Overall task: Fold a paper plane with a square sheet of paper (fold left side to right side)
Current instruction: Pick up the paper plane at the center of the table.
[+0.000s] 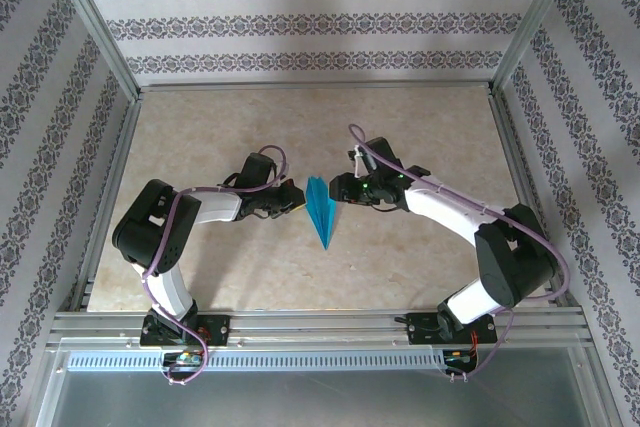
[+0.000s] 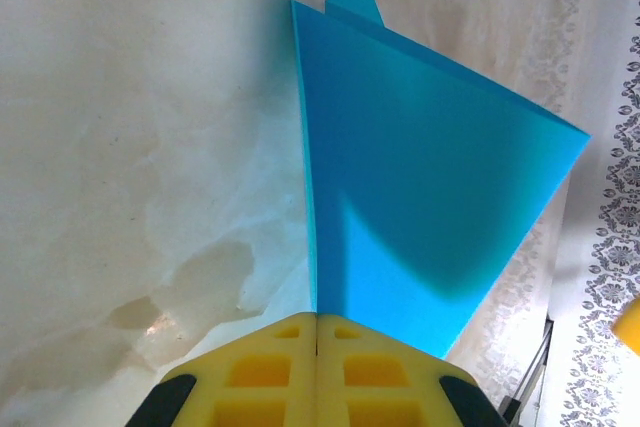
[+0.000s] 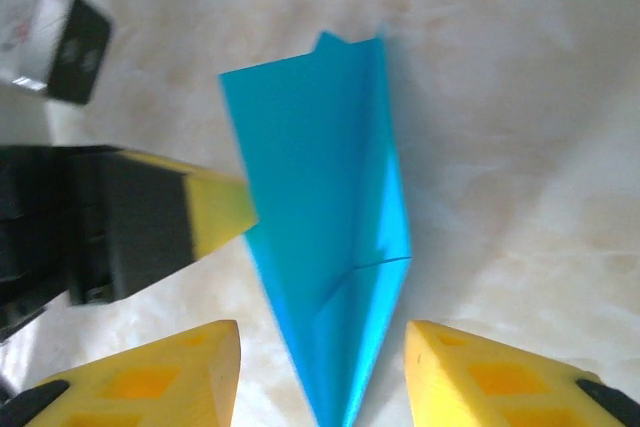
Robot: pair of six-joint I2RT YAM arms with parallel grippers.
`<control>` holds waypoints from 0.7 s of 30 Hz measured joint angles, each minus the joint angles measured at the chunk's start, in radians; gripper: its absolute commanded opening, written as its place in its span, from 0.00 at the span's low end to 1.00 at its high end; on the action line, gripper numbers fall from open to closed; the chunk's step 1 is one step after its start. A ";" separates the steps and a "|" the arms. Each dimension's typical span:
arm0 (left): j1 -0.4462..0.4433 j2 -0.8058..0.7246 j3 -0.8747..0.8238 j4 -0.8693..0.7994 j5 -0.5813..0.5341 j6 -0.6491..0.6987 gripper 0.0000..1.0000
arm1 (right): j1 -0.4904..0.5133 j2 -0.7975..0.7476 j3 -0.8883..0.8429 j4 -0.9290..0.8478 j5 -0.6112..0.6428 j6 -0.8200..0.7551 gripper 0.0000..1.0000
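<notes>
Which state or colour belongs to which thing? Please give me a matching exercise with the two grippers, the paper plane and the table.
Things:
1. left gripper
2. right gripper
3. paper plane
4. table

States or colours:
A. beige, marbled surface
B. open, fingers apart, holding nothing
C. teal-blue, creased, one sharp point
D. shut on the blue paper

Right pairs: 1-D, 2-B, 3-C, 4-A
</notes>
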 measured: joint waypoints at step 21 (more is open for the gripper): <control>-0.006 -0.004 0.004 0.001 0.000 -0.002 0.00 | 0.117 0.224 0.102 -0.036 0.029 0.005 0.54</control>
